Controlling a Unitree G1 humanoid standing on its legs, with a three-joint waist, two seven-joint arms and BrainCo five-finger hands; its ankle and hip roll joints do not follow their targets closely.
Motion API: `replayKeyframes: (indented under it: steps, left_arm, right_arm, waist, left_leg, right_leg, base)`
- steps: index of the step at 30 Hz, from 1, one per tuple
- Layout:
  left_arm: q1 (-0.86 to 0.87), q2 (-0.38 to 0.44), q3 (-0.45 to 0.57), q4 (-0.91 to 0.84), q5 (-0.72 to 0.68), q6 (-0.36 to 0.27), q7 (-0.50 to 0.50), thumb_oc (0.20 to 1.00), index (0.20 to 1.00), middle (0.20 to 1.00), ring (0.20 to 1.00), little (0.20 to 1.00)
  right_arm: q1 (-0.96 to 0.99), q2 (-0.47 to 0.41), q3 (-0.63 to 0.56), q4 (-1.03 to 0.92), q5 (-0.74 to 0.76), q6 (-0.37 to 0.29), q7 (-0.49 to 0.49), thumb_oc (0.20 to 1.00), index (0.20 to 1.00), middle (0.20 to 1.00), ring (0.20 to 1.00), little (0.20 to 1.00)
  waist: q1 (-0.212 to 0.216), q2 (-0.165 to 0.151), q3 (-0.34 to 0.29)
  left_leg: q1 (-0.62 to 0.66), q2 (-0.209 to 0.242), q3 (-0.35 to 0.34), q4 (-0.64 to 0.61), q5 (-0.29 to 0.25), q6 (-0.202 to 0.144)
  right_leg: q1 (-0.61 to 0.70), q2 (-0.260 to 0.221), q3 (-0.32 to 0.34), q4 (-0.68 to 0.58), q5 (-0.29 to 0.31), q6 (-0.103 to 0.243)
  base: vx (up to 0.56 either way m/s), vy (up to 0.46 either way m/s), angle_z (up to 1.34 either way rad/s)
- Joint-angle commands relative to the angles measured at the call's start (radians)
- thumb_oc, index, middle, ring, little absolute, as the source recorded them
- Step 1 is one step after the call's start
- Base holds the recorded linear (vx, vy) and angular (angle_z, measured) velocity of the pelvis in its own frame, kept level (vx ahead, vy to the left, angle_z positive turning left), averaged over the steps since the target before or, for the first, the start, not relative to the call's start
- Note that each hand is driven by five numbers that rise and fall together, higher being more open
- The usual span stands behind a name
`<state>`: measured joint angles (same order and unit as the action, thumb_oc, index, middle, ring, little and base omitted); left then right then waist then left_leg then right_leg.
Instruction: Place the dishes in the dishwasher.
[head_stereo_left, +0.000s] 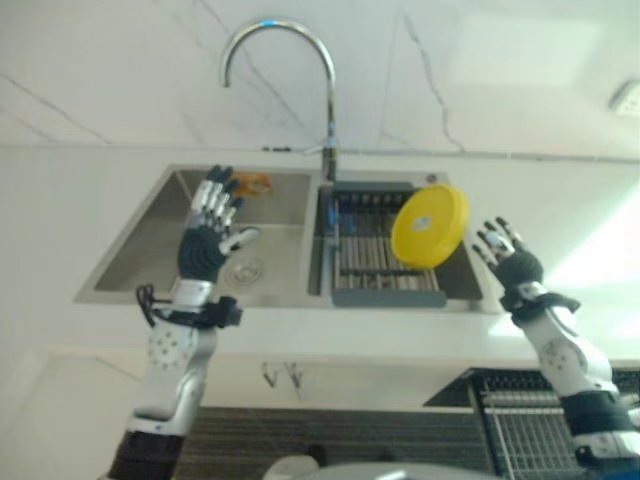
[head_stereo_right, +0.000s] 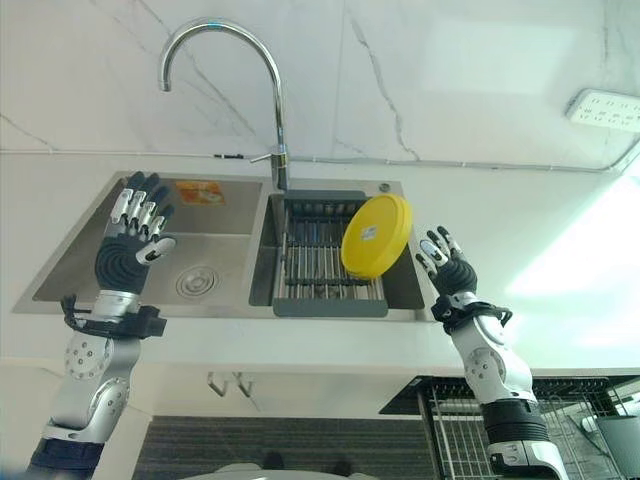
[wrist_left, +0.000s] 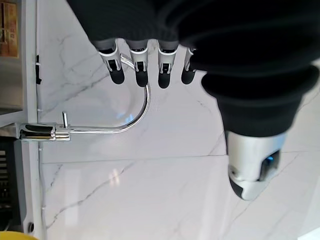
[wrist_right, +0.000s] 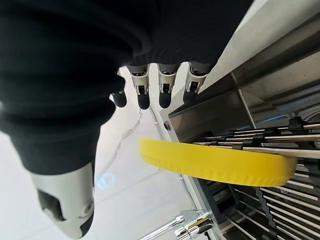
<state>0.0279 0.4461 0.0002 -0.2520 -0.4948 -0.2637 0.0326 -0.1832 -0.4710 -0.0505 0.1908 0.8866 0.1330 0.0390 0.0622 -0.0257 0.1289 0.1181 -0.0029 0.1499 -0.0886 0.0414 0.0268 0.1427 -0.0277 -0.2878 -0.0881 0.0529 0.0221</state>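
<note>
A round yellow plate (head_stereo_right: 375, 236) leans upright in the grey drying rack (head_stereo_right: 325, 262) set in the right basin of the sink; its rim (wrist_right: 215, 162) shows edge-on in the right wrist view. My right hand (head_stereo_right: 447, 267) hovers just right of the plate, fingers straight, holding nothing and not touching the plate. My left hand (head_stereo_right: 133, 243) is raised over the left basin (head_stereo_right: 190, 255), fingers straight and empty. The dishwasher's wire rack (head_stereo_right: 470, 425) shows below the counter at the lower right.
A tall curved chrome tap (head_stereo_right: 225, 70) rises behind the sink against the white marble wall. An orange scrap (head_stereo_right: 200, 192) lies at the back of the left basin. White counter (head_stereo_right: 560, 270) stretches to the right of the sink.
</note>
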Motion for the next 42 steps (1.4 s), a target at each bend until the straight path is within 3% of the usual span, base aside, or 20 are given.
replayKeyframes:
  steps: [1,42]
  left_arm:
    - [-0.087,0.049,-0.024,0.028,-0.014,-0.061,0.005,1.0,1.0,1.0,1.0,1.0]
    - [-0.125,0.097,-0.044,0.04,-0.02,-0.026,0.068,1.0,1.0,1.0,1.0,1.0]
  right_arm:
    - [-0.117,-0.054,-0.018,0.055,0.056,-0.015,0.028,1.0,1.0,1.0,1.0,1.0]
    - [-0.275,-0.15,0.074,0.229,0.001,0.097,-0.001,1.0,1.0,1.0,1.0,1.0]
  waist:
    - [0.034,-0.019,-0.028]
    - [0.068,-0.027,-0.017]
  left_leg:
    - [0.052,0.037,0.0,0.001,-0.128,-0.062]
    - [0.051,0.041,-0.017,0.001,-0.117,-0.074]
  right_leg:
    - [0.039,-0.071,-0.048,0.007,-0.072,0.1]
    - [0.057,-0.075,-0.073,0.004,-0.074,0.097]
  base:
    - [0.0,0.0,0.0]
    - [0.0,-0.002,0.02]
